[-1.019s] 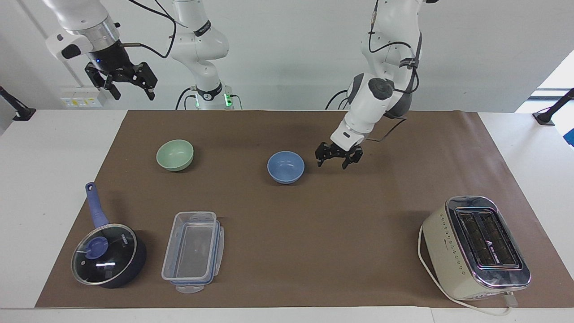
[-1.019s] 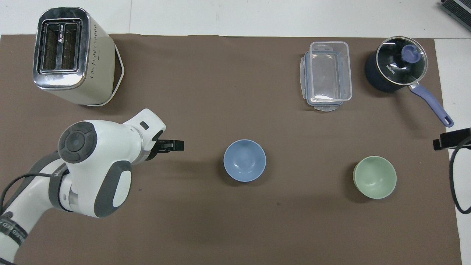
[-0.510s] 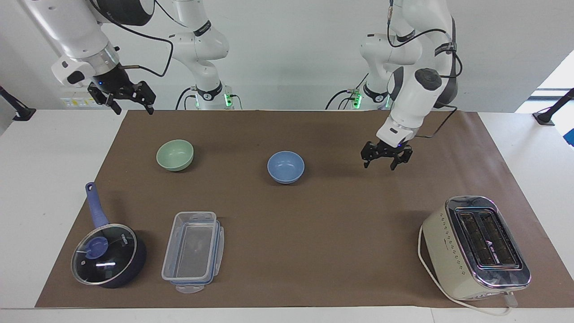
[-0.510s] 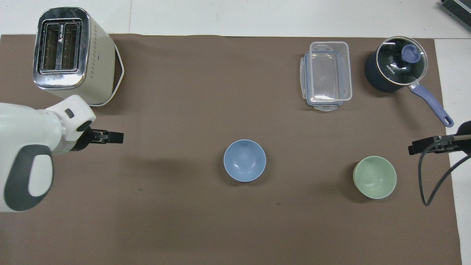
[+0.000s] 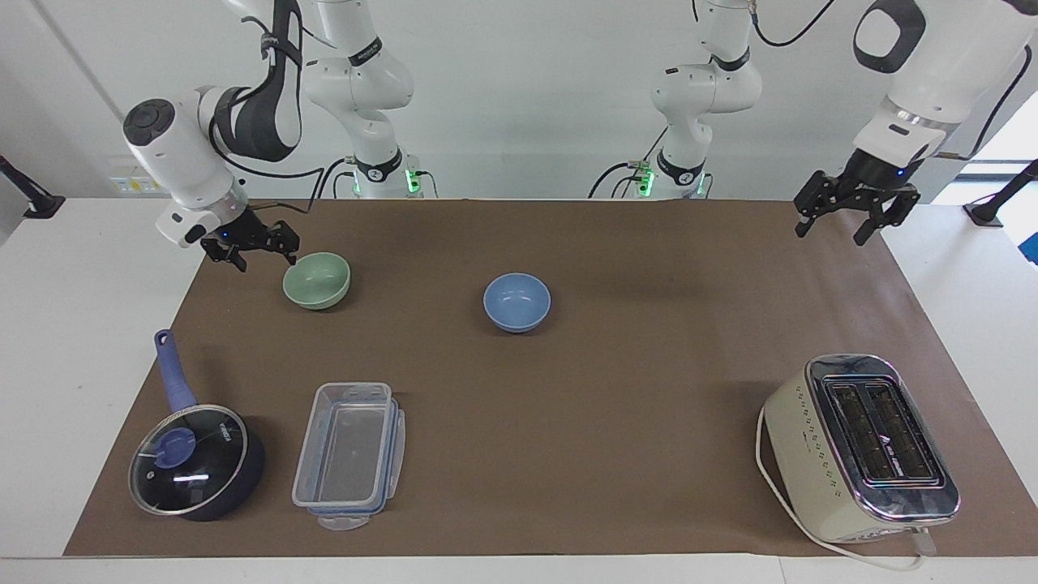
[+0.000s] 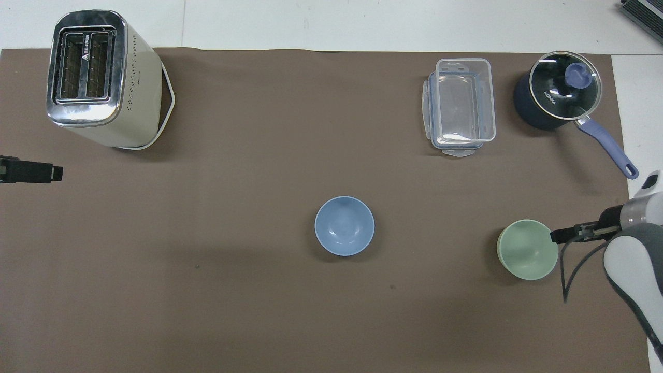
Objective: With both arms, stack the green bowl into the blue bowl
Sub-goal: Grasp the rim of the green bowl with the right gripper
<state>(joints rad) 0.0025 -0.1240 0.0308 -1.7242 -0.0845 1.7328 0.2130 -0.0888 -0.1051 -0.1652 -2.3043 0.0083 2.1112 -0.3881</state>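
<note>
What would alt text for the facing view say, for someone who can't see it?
A white robot arm's right gripper, fingers open, hangs just beside a green bowl on a brown mat, with a blue bowl at mid-table. The left gripper, also open, hangs over the mat's edge; a toaster, a clear container and a lidded saucepan lie farther from the robots.

The scene is lit evenly and brightly from above, and both views are rendered sharp, with no motion blur seen. Only soft, faint shadows are cast on the brown mat [image 5: 616,422]: a diffuse one beside the blue bowl [image 6: 344,225] and another beside the green bowl [image 6: 527,249]. Glare is caught on the chrome top of the toaster [image 5: 872,442] and on the glass lid of the saucepan [image 6: 564,85]. Daylight is admitted at the facing view's edge. No edge distortion is noticed.
</note>
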